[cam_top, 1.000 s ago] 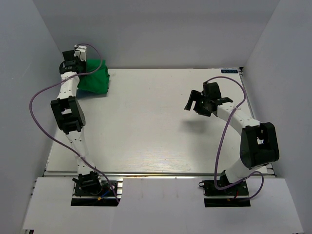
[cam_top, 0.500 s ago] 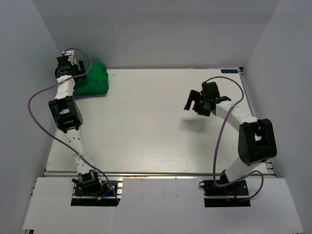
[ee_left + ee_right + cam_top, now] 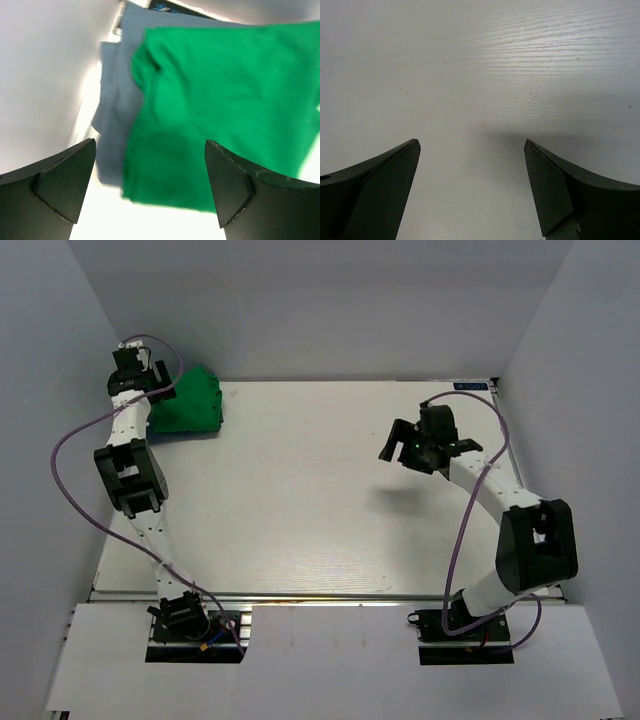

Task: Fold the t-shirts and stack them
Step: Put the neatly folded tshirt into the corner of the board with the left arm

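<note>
The green t-shirt [image 3: 220, 100] tops the grey-blue t-shirt [image 3: 112, 125] at eleven o'clock, forming the stack; left tool [image 3: 150, 145] and right tool [image 3: 471, 145] spread, empty.

Under the right gripper [image 3: 471, 145] I saw only the table [image 3: 480, 60]: white, with a fine wood grain running across it and a few tiny dark specks. A soft shadow [image 3: 530, 135] lay on it just ahead of the fingertips. Beyond that gripper and off to its right, a small blue label [image 3: 470, 386] sat at the table's far edge. The pale grey left wall [image 3: 40, 440] stood close beside the left gripper [image 3: 150, 145], and the back wall [image 3: 320, 310] rose just past it. The right wall [image 3: 590, 440] stood well apart from the right gripper. A white panel [image 3: 330, 660] lay along the table's near edge, far behind both.
</note>
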### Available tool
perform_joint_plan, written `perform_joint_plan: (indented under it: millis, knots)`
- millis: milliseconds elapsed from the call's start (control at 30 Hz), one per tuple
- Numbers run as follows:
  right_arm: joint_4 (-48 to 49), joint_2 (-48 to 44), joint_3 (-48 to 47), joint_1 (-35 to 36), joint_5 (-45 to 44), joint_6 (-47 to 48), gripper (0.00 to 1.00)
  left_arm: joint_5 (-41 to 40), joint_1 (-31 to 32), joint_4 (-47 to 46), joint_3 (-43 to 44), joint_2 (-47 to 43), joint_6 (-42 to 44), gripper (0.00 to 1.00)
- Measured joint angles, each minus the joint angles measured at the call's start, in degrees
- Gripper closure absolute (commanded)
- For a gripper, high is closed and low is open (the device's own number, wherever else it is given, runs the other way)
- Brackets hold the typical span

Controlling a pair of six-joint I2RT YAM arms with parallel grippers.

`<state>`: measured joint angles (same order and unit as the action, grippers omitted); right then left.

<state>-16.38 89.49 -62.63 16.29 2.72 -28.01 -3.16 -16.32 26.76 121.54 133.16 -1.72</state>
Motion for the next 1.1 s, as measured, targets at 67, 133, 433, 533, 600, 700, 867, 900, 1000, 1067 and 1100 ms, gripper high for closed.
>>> perform_joint_plan:
  millis: [67, 133, 433, 533, 600, 700, 867, 900, 1000, 1067, 1100]
  knots:
    - [0.24, -2.69, 1.2, 0.0, -0.02, 0.07, 0.1, 0.48, 0.9, 1.64, -1.18, -2.78, -1.01, 0.0]
    - [0.7, -5.7, 3.13, 0.0, -0.09, 0.17, 0.1, 0.68, 1.95, 2.27, -2.21, -5.75, -2.05, 0.0]
    - [1.92, -16.87, 15.8, 0.0, -1.09, 0.24, 0.1, 1.66, 14.38, -4.79, -31.3, -34.16, -7.5, 0.0]
    - [1.6, -21.84, 20.15, 0.0, -2.08, 0.11, 0.1, 2.21, 24.09, -9.33, -42.95, -41.31, -10.05, 0.0]
    - [1.29, -25.55, 22.32, 0.0, -3.28, 0.11, 0.1, 1.4, 31.28, -10.32, -46.97, -42.07, -11.21, 0.0]
    - [1.03, -30.62, 24.83, 0.0, -5.33, 0.11, 0.1, 2.03, 41.35, -13.16, -52.54, -40.68, -13.07, 0.0]
    - [0.85, -35.76, 28.52, 0.0, -7.93, -0.22, 0.1, 2.78, 51.54, -13.92, -61.88, -40.61, -15.34, 0.0]
    - [0.81, -36.39, 29.42, 0.0, -8.31, -0.35, 0.1, 1.92, 52.59, -13.42, -61.92, -40.63, -15.56, 0.0]
    - [0.72, -37.48, 31.34, 0.0, -8.79, -0.76, 0.1, -0.44, 54.51, -13.49, -61.92, -41.05, -16.06, 0.0]
    - [0.92, -38.1, 32.41, 0.0, -8.76, -0.9, 0.1, -1.33, 55.25, -13.62, -61.92, -41.48, -16.33, 0.0]
    - [1.03, -38.4, 32.85, 0.0, -8.72, -0.94, 0.1, -1.84, 55.76, -13.99, -62.07, -41.81, -16.37, 0.0]
